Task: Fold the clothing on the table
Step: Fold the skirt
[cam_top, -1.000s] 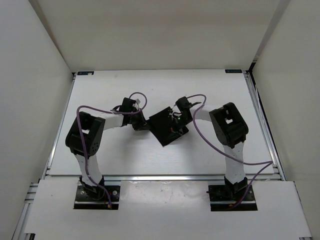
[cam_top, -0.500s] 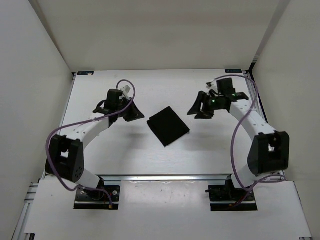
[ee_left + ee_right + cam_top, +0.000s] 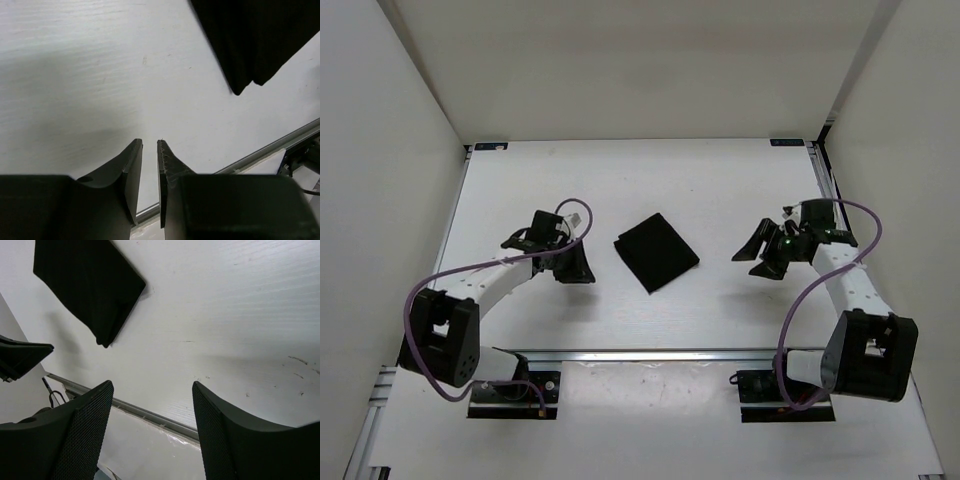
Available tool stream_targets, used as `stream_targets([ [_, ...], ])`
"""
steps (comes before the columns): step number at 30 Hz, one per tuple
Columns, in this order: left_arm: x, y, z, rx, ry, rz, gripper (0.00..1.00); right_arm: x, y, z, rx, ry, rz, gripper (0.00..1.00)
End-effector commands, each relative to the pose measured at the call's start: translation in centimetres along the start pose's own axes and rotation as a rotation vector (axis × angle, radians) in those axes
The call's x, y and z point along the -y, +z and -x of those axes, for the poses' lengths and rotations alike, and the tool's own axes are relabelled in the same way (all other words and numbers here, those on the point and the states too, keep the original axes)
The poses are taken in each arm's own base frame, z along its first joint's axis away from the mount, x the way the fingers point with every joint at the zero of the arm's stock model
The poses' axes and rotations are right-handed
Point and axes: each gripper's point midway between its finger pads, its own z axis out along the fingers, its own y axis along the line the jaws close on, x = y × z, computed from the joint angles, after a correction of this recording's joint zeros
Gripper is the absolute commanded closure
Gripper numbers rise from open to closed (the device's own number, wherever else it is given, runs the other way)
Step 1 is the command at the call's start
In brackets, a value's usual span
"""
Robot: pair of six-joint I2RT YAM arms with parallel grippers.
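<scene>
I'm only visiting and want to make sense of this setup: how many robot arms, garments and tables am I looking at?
Robot arms: 2 (left arm, right arm)
Clothing, black: 1
Table, white: 1
Total: 4

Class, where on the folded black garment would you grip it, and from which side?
The black garment lies flat, cornerwise on the table. Probably pinch its near corner, coming low from the left gripper's side: that corner points toward the arms, bare table around it.
</scene>
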Motion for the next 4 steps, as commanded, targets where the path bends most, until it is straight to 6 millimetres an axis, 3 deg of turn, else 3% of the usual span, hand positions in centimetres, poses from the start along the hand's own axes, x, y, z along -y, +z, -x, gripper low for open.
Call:
stream_targets([
  [1, -0.38, -0.93, -0.14, 0.007, 0.002, -0.026, 0.71, -1.11, 0.28, 0.01, 0.002, -0.059, 0.033, 0.30],
  [4, -0.54, -1.03, 0.00, 0.011, 0.023, -0.008, 0.69, -1.78, 1.16, -0.45, -0.032, -0.094, 0.029, 0.30],
])
